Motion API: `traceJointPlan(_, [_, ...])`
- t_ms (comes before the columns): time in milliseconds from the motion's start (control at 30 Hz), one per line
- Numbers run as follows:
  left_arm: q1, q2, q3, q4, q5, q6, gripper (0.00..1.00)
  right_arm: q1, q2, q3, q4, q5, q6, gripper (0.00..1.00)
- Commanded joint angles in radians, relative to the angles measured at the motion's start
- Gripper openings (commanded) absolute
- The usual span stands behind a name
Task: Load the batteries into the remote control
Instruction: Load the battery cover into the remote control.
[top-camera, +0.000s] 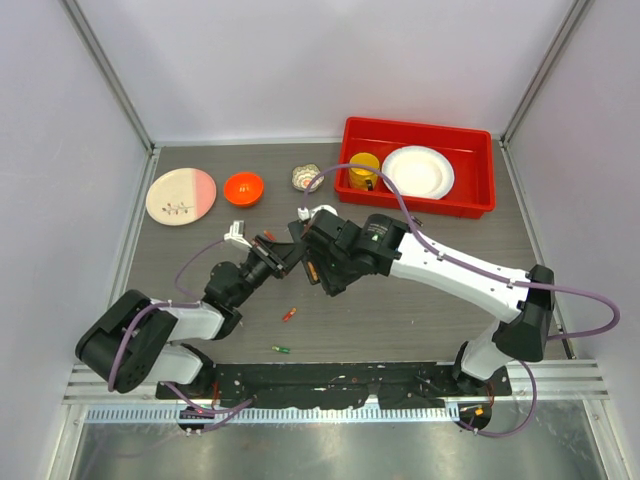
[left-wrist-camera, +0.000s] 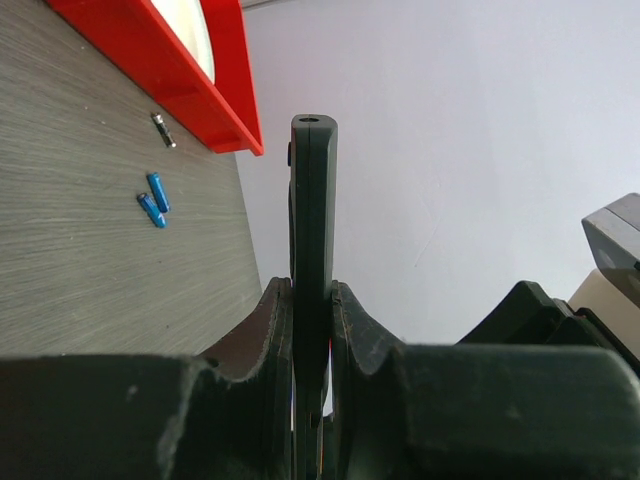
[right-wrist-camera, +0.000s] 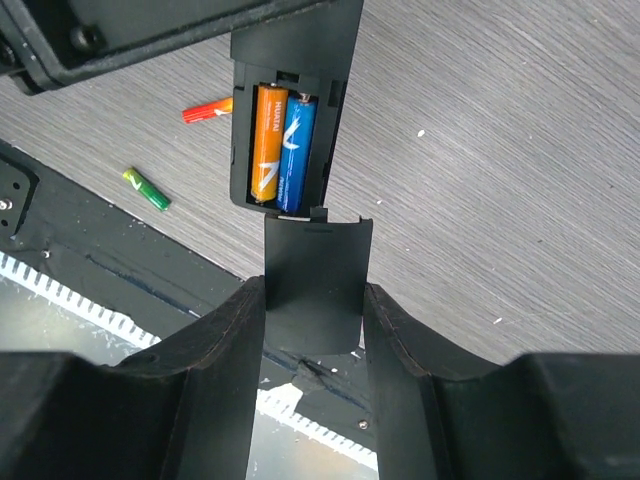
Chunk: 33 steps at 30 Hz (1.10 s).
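**Cover lined up at a filled battery bay**

The left gripper (left-wrist-camera: 313, 290) is clamped tight on the remote control (left-wrist-camera: 313, 200). It holds the slim black bar by its flat faces, so that the bar juts straight out ahead of the fingers and clear of the counter (left-wrist-camera: 90, 260). Held this way, the remote likely stays steady in the air with its back turned toward the other arm.

The right gripper (right-wrist-camera: 312, 295) is closed on the flat black battery cover (right-wrist-camera: 315, 255), pinching it by its two long sides. That leaves the cover's leading edge free, and that edge sits just ahead of the fingers, right at the lip of the open bay. Two batteries (right-wrist-camera: 283, 145), one orange and one blue, lie side by side in the bay directly beyond the cover. The bay looks full, so the loading itself seems done. The step in hand is probably sliding the cover home along the remote's length.

Spare cells lie on the counter. An orange-red battery (right-wrist-camera: 205, 108) and a green battery (right-wrist-camera: 146, 188) are off to the left of the right gripper. Two blue batteries (left-wrist-camera: 152, 205) lie to the right of the left gripper, near the red tray (left-wrist-camera: 215, 95).

The main risk is a skewed cover, since its small tabs must meet the lip squarely.
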Motion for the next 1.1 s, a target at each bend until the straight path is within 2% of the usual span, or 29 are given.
traceJointPlan(0, [-0.015, 0.005, 0.034, 0.116, -0.027, 0.027, 0.0, 0.004, 0.005, 0.056, 0.012, 0.043, -0.013, 0.01])
traceJointPlan(333, [-0.046, 0.023, 0.043, 0.061, -0.053, 0.01, 0.0, 0.004, 0.043, 0.051, 0.061, 0.059, -0.017, 0.01])
traceJointPlan(1067, [-0.057, 0.03, 0.023, 0.053, -0.099, -0.016, 0.0, 0.004, 0.063, 0.005, 0.159, 0.067, 0.018, 0.01])
